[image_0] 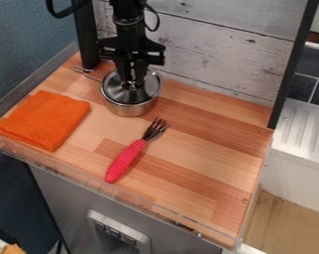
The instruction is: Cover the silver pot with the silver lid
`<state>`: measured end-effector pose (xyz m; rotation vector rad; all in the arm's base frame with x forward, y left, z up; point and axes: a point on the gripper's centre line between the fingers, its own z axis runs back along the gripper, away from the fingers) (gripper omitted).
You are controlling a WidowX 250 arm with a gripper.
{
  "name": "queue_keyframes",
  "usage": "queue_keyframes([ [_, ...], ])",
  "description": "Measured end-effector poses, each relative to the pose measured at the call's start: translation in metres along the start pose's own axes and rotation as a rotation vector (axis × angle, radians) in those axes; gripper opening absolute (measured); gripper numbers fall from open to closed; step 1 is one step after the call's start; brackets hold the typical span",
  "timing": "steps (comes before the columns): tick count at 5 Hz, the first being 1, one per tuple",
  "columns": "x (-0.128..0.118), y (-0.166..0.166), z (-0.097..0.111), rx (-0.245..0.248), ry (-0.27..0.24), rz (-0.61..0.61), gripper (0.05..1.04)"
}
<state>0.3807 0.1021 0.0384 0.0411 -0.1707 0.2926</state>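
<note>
Silver lid (147,90) over silver pot (131,108), just left of centre.
Black hand (131,82) hangs at lid's centre; grip state cannot be told.

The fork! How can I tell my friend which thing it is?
On the wooden counter, find the silver pot near the back. The fork lies in front of it, right of the orange cloth in the picture, prongs pointing toward the back. Its long red handle sets it apart from the round, shiny pot and the flat cloth.
</note>
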Motion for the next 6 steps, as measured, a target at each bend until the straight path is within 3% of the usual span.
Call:
queue_keyframes([
  [2,0.011,0.007,-0.007,0.028,0.004,0.030,0.285],
  [3,0.011,0.006,-0.006,0.025,0.005,0.024,0.352],
  [4,0.006,0.001,-0.007,0.022,0.020,0.000,0.653],
  [5,0.004,-0.004,0.014,0.020,0.033,-0.004,0.938],
  [6,0.012,-0.006,0.040,-0.001,0.018,-0.038,1.008],
])
